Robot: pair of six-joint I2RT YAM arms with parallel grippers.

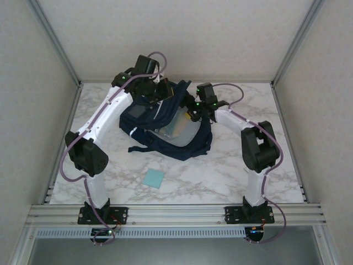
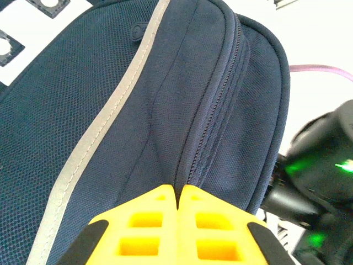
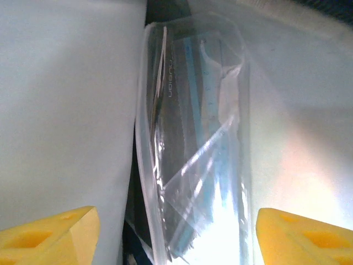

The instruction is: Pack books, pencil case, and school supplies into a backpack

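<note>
While the left end effector (image 2: 177,194) is closed tight on a fold of the large navy blue fabric backpack (image 2: 110,110), the right end effector (image 3: 177,221) stands wide open, empty. The narrow transparent bluish plastic packet (image 3: 193,138) lies between its fingers (image 3: 49,232), touching neither, against pale lining (image 3: 66,99).

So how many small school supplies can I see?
2: a clear packet inside the backpack, by the open right end effector; a blue pad on the table. More may be hidden inside.
</note>
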